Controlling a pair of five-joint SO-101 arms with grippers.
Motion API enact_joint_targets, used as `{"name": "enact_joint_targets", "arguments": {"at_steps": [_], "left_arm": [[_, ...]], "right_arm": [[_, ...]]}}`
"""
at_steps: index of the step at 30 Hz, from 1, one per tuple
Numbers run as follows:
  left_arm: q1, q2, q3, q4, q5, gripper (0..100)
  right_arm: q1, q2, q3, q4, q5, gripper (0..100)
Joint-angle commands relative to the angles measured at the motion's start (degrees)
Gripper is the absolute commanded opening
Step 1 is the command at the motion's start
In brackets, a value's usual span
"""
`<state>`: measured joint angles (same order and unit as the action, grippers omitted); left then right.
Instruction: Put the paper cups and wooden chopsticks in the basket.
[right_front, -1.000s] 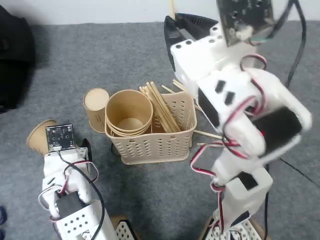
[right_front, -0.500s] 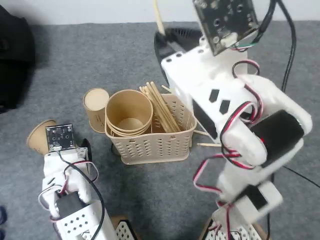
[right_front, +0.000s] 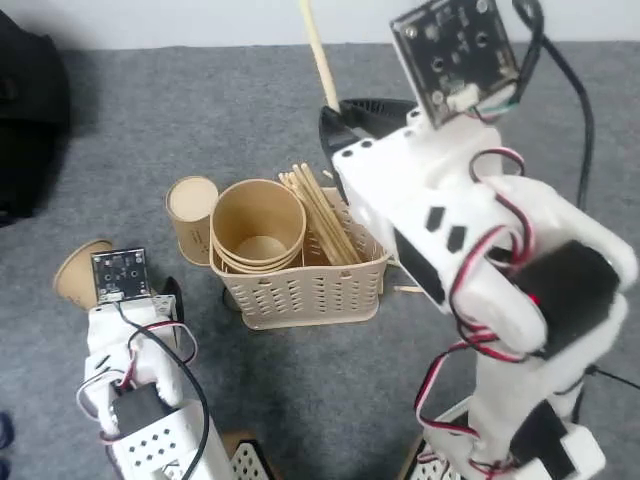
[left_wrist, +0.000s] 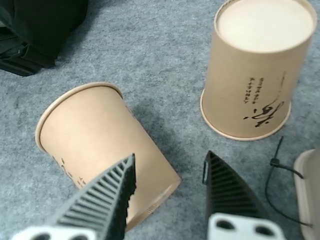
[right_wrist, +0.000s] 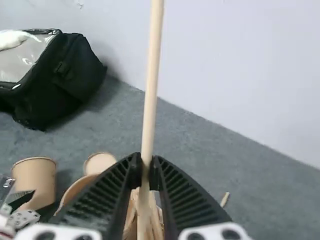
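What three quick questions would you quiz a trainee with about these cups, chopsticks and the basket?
1. True or false: the right gripper is shut on a pale wooden chopstick.
2. Where is the upside-down brown paper cup relative to the beige perforated plastic basket? A inside; B beside; C underneath.
3. Fill in: the left gripper, near the brown paper cup lying on its side, is ____.
Key: 1 true; 2 B; 3 open.

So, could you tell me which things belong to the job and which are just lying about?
Job: beige perforated plastic basket, stacked brown paper cups, upturned brown paper cup, tipped brown paper cup, bundled wooden chopsticks, wooden chopstick in right claw.
Lying about: black fabric bag.
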<state>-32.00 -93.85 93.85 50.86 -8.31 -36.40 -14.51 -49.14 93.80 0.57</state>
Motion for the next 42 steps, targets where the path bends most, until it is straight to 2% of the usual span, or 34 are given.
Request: {"name": "enact_joint_targets", "arguments": {"at_steps": [1,6,12,24,29,35,42], "left_arm": [[-0.26,-0.62,-0.75,-1.32,0.35,21],[-0.09,-0.62,-0.75,-1.32,0.35,21],[-0.09,-0.62,-0.75,-1.32,0.35,21],[-0.18,-0.62,-0.66,-1.49,0.35,21],[-0.18,-0.62,-0.66,-1.58,0.35,21],[-0.09,-0.62,-0.66,-1.58,0.26,21],[-0.09,-0.62,-0.66,-1.58,0.26,21]], "right_arm": [[-3.30,-2.95,2.55,-2.33,-1.58,0.8],[-4.18,-11.30,6.95,-3.82,-3.08,0.8],[-3.82,-19.21,23.03,-8.75,-1.14,0.8],[-3.82,-38.64,59.52,-33.63,2.11,0.8],[-3.65,-39.25,66.73,-39.69,3.87,0.8],[-0.13,-39.87,79.38,-49.80,3.52,0.8],[-0.22,-43.82,91.78,-56.66,3.43,0.8]]}}
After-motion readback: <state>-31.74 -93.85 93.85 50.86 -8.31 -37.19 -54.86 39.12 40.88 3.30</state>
